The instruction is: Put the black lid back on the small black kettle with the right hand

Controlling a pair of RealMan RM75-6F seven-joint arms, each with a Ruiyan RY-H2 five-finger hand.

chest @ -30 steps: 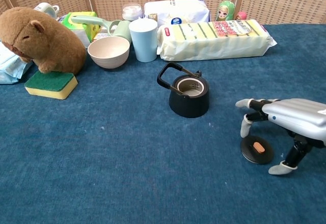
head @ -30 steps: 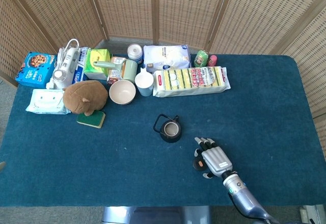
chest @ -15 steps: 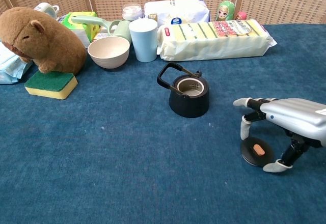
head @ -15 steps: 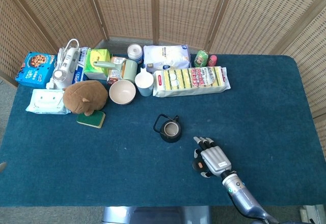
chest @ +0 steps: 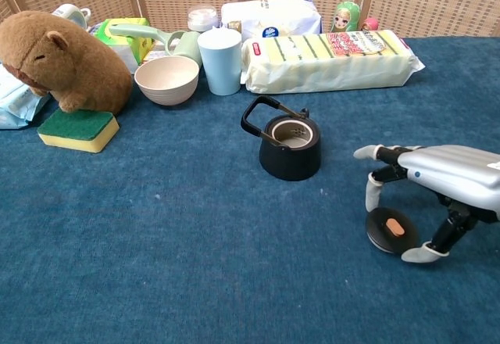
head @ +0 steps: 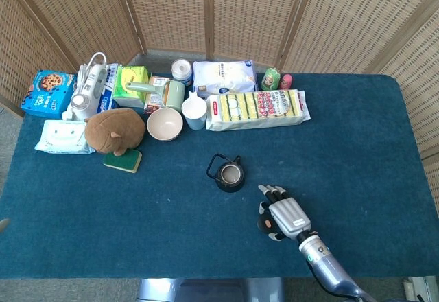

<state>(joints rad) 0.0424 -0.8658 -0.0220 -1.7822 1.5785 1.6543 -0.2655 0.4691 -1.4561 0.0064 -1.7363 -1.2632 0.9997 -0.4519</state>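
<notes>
The small black kettle (head: 228,175) (chest: 290,148) stands upright and open-topped near the table's middle, its handle folded to the left. The black lid (chest: 388,229) (head: 263,222) with an orange knob sits to the kettle's right and nearer the front edge, tipped slightly off the cloth. My right hand (head: 285,216) (chest: 437,180) arches over it, palm down. One finger (chest: 373,194) touches the lid's left rim and the thumb (chest: 420,252) closes in under its right rim, so the lid is pinched between them. Only a fingertip of my left hand shows, at the left edge of the head view.
Along the back stand a pale blue cup (chest: 220,59), a cream bowl (chest: 166,79), a long pack of sponges (chest: 328,59), a plush capybara (chest: 62,59) and a green-yellow sponge (chest: 78,129). Blue cloth (chest: 195,242) lies between kettle and lid.
My right hand has shifted a little left, towards the kettle, and its finger and thumb have closed on the lid. The lid has moved slightly left and tilted.
</notes>
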